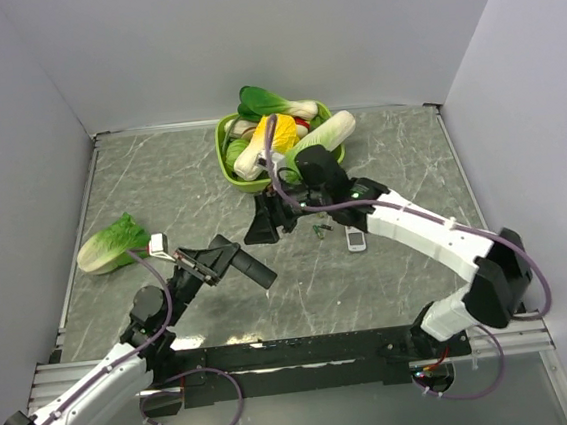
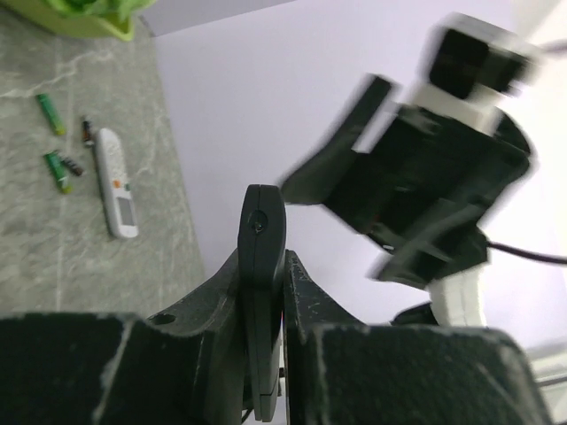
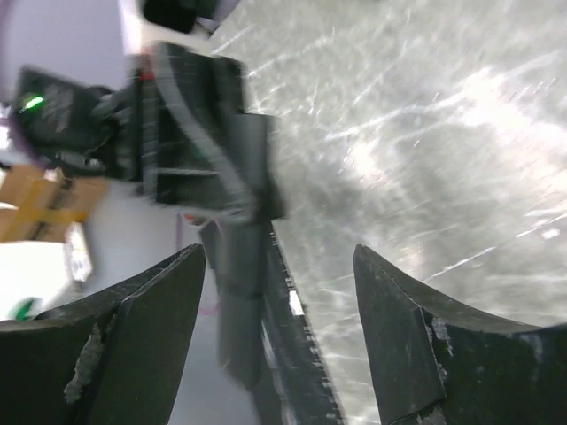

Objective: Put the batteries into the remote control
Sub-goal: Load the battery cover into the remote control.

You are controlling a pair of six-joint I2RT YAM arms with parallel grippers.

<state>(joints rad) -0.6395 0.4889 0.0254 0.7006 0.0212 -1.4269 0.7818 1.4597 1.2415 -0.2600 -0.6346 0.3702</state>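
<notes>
Closest in, on the left wrist view, the left claw (image 2: 262, 266) is pinching the remote control (image 2: 263, 221) edge-on. Its fingers are pressing against the two flat faces, and the slim black bar is sticking out past the fingertips, lifted off the table (image 1: 409, 160). Facing it, the right claw (image 3: 279, 257) is hanging spread wide with nothing between its fingers, tips pointing at the free end of the remote, near it but apart. It's showing blurred on the left wrist view, so I'm not reading finer detail there. Now the batteries (image 2: 50, 113): they're lying on the table well off to the side of the left claw, behind the right claw's fingertips and down by its wrist. Two green ones are plain to see, with a couple of smaller dark bits next to them that I can't make out. Just beside them a white remote (image 2: 116, 181) is lying flat, beyond the right claw a green basket (image 1: 227, 168) is sitting, and a loose lettuce (image 1: 114, 244) is lying out on the left claw's far side. So where are we standing? By my reading, early: the remote is up and being presented, but no battery is in either claw and none looks loaded. Whether the battery bay is open I can't tell, since the remote is showing only its edge on the left wrist view. What's remaining, as I'm judging it, is picking up each battery, seating it and closing up.
</notes>
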